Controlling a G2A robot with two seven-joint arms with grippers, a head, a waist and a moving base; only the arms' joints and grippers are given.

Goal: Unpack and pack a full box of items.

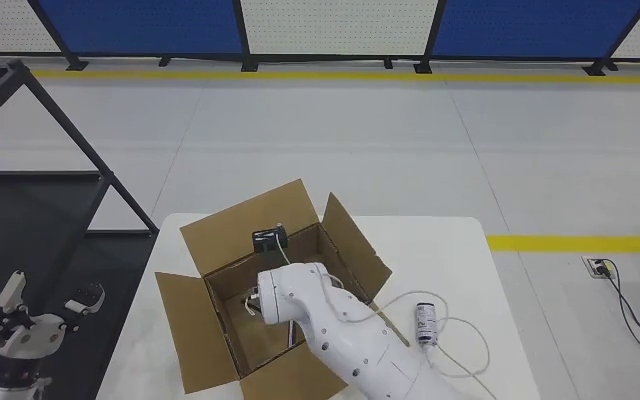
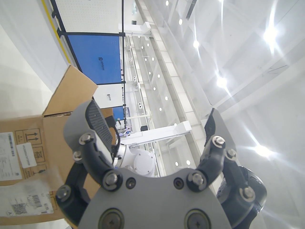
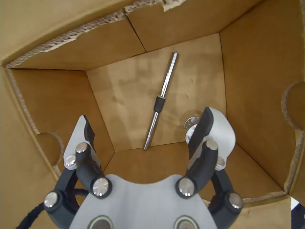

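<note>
Inside the box (image 1: 250, 222) at lower centre of the top view, we hold our right fingers (image 3: 221, 132) spread above the metal tube (image 3: 164, 89) on its floor, seemingly to lift it out; our left fingers (image 2: 95, 120) sit spread outside.

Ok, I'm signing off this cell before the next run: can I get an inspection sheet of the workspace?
Surface: white table, holding box, can and cable.
Job's things: open cardboard box, flaps out; on its floor a metal rod with a black collar and a small shiny piece, partly hidden; small can lying on the table outside.
Clutter: nothing seen.
End effectors: right end effector open, empty, inside the box above the rod; left end effector open, beside the box's outer wall.
Cables: white cable looped by the can.
Surroundings: partitions, yellow floor line, black frame.
</note>
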